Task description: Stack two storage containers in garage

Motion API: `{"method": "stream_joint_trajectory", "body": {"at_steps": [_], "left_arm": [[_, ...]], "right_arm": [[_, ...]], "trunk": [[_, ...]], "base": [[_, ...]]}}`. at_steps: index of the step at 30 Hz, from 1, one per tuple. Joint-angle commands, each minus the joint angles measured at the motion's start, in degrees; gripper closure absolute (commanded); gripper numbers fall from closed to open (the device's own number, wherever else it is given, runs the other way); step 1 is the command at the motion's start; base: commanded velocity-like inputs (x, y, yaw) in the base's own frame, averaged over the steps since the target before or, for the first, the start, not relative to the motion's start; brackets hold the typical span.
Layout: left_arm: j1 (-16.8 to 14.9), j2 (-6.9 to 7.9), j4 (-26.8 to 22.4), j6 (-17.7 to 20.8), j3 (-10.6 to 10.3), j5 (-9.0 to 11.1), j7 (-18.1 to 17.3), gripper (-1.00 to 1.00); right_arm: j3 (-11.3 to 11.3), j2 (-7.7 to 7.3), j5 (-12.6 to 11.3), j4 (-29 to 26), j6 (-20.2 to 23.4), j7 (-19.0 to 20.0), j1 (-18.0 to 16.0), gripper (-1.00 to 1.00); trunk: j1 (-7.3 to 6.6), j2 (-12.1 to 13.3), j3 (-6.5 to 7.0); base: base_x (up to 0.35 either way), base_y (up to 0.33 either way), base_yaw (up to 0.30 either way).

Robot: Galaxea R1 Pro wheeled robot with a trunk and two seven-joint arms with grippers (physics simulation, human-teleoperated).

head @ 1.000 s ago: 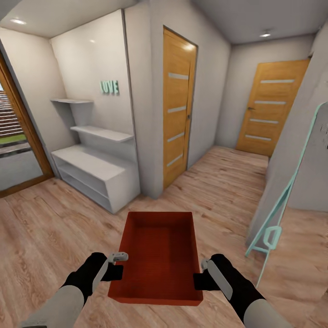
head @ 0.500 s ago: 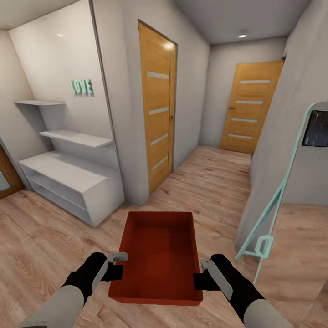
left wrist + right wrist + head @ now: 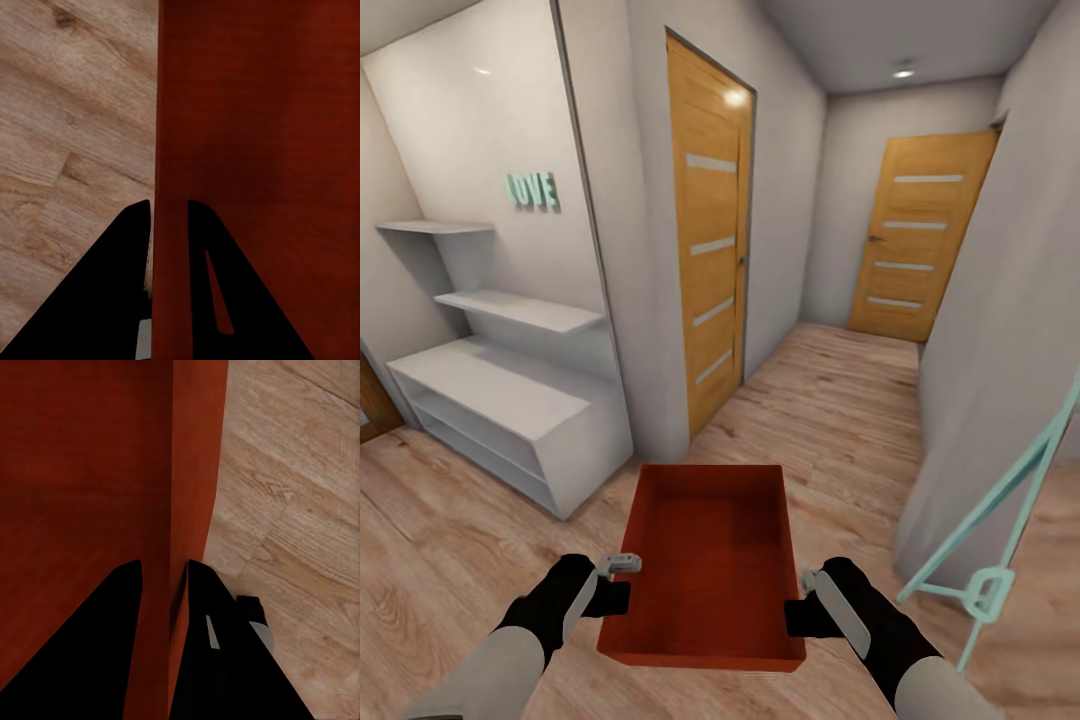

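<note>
Wood-plank hallway floor point(image 3: 830, 400) lies under a red bin point(image 3: 705, 565) held level between both forward-reaching arms, left gripper point(image 3: 610, 585) and right gripper point(image 3: 805, 600) each pinching a side wall.

Grey forearms, black wrists, black wedge-fingered left tool point(image 3: 622, 585).

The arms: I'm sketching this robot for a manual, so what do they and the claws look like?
Both forearms are pale grey tubes ending in black wrist sections. The left claw and right claw have light grey outer shells; up close, their fingers are flat black tapering wedges. No cables or markings show.
</note>
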Motion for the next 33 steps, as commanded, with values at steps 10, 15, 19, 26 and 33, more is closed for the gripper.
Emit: {"method": "stream_joint_trajectory", "body": {"at_steps": [10, 15, 19, 26, 33], "left_arm": [[-0.09, -0.14, -0.21, 0.27, 0.16, 0.27, -0.11, 1.0], [-0.09, -0.14, -0.16, 0.26, 0.16, 0.27, -0.11, 1.0], [-0.06, -0.14, -0.19, 0.27, 0.16, 0.27, -0.11, 1.0], [-0.07, -0.14, -0.19, 0.26, 0.16, 0.27, -0.11, 1.0], [-0.07, -0.14, -0.21, 0.26, 0.16, 0.27, -0.1, 1.0]], "right_arm": [[0.25, -0.04, 2.5, 0.02, 0.81, -0.72, 0.01, 1.0], [0.25, -0.04, 2.5, 0.03, 0.81, -0.72, 0.01, 1.0], [0.25, -0.04, 2.5, 0.03, 0.81, -0.72, 0.01, 1.0], [0.25, -0.04, 2.5, 0.02, 0.81, -0.72, 0.01, 1.0], [0.25, -0.04, 2.5, 0.02, 0.81, -0.72, 0.01, 1.0]], "trunk": [[0.04, -0.06, -0.08], [0.04, -0.06, -0.08], [0.04, -0.06, -0.08], [0.04, -0.06, -0.08], [0.04, -0.06, -0.08]], "base": [[0.307, 0.152, 0.0], [0.296, 0.054, -0.024], [0.294, 0.005, -0.178], [0.288, 0.0, -0.27], [0.279, 0.0, -0.121]]}}
